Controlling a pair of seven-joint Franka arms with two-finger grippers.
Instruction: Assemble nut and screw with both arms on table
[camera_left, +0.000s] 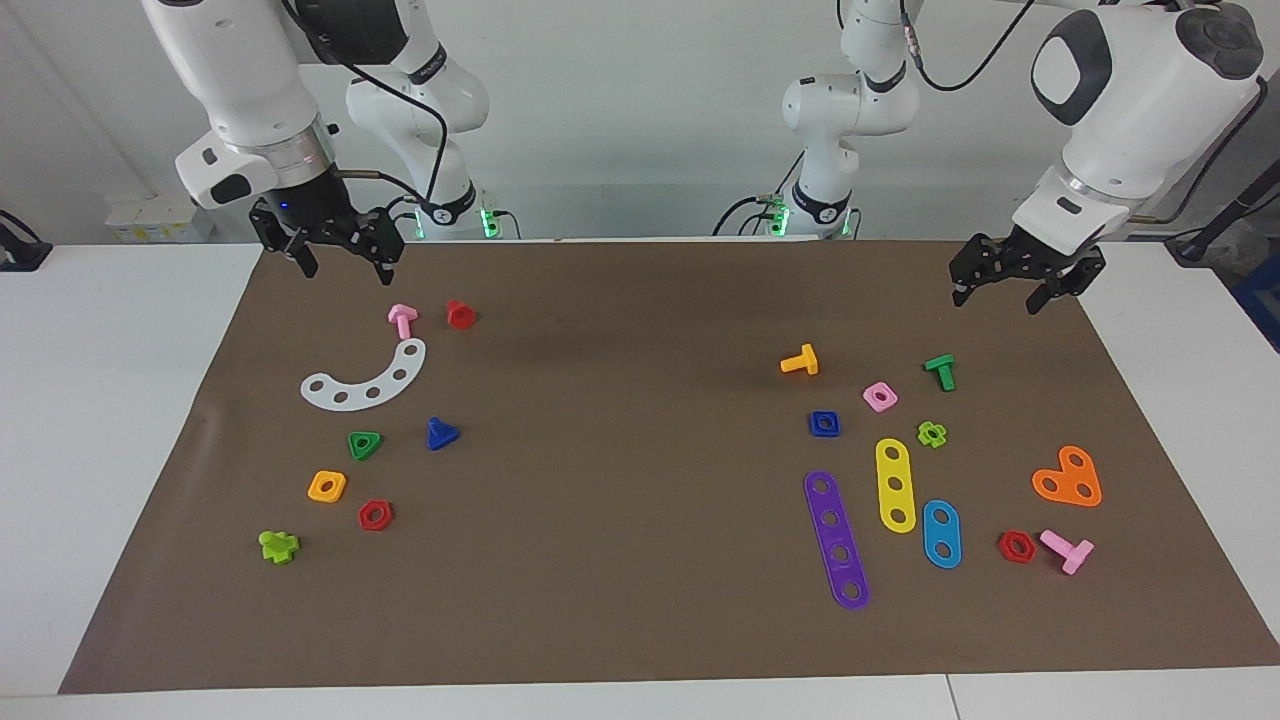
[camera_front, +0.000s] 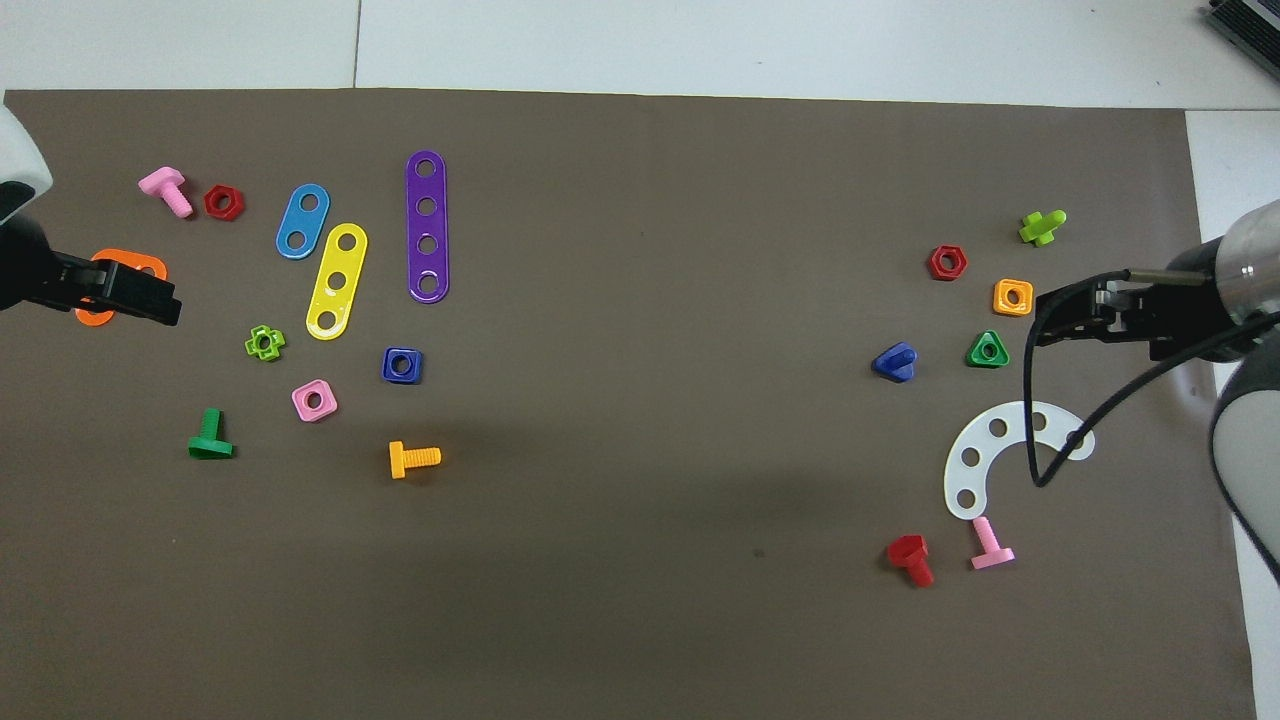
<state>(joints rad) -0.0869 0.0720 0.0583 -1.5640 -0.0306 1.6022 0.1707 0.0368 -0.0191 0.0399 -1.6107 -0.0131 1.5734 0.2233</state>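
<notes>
The dark-blue square nut (camera_left: 824, 424) lies flat on the brown mat (camera_left: 620, 560) toward the left arm's end, beside a pink square nut (camera_left: 880, 396); it also shows in the overhead view (camera_front: 401, 365). The dark-blue screw (camera_left: 441, 433) with its triangular head lies toward the right arm's end, beside a green triangular nut (camera_left: 364, 444); it also shows in the overhead view (camera_front: 895, 362). My left gripper (camera_left: 1000, 297) (camera_front: 150, 295) hangs open and empty above the mat near an orange heart plate. My right gripper (camera_left: 345, 268) (camera_front: 1045, 325) hangs open and empty above the mat near a pink bolt (camera_left: 402, 319).
Near the nut lie an orange bolt (camera_left: 800, 361), a green bolt (camera_left: 941, 371), purple (camera_left: 837, 540), yellow (camera_left: 895, 485) and blue (camera_left: 941, 533) strips and an orange heart plate (camera_left: 1068, 478). Near the screw lie a white curved strip (camera_left: 366, 380), an orange nut (camera_left: 327, 486) and a red nut (camera_left: 375, 515).
</notes>
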